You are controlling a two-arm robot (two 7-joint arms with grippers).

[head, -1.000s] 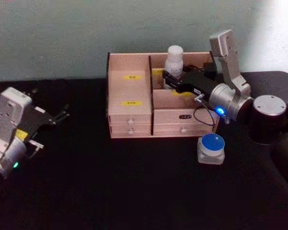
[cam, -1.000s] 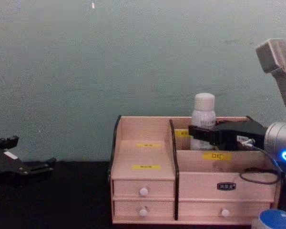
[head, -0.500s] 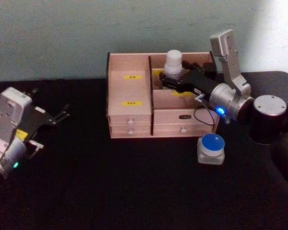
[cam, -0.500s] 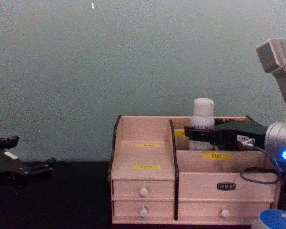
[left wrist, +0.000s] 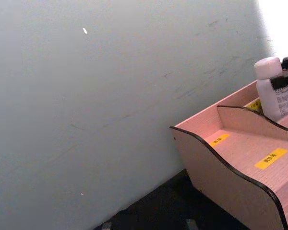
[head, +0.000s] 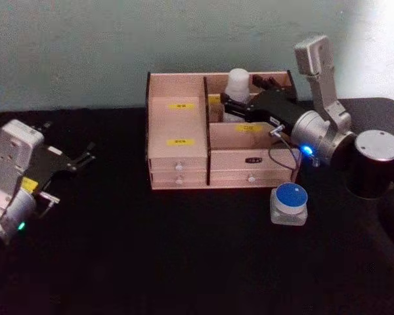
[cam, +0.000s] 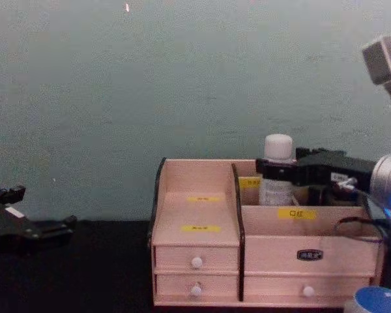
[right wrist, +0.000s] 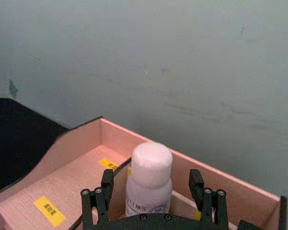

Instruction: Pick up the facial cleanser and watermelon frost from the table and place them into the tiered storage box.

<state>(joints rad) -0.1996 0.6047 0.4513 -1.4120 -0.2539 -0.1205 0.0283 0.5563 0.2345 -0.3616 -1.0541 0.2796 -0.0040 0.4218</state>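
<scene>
Black tabletop runs up to a plain blue-grey wall (head: 85, 46), and on it the tiered storage box (head: 177, 125) stands with its drawers facing the robot. A white bottle (head: 238, 80) with a white cap stands upright in the box's rear right compartment, close to the dark central divider, its cap rising above the rim. The label is too small to read, so I cannot say whether it is the cleanser or the watermelon frost.

The right gripper (right wrist: 151, 175) reaches in from the right at the height of the bottle's neck. In the right wrist view its jaws are spread, one finger on each side of the bottle with a gap showing on both sides, so the bottle appears to be standing on its own.

Judging by this, the first placement is at the release stage. The next move calls for a clean retreat, up or straight back, without brushing the cap or the divider. Then comes the blue-lidded jar (head: 289, 202), which sits on the table just in front of the box's right front corner, near the right arm.

The left gripper (head: 85, 155) is parked well to the left, jaws apart.
</scene>
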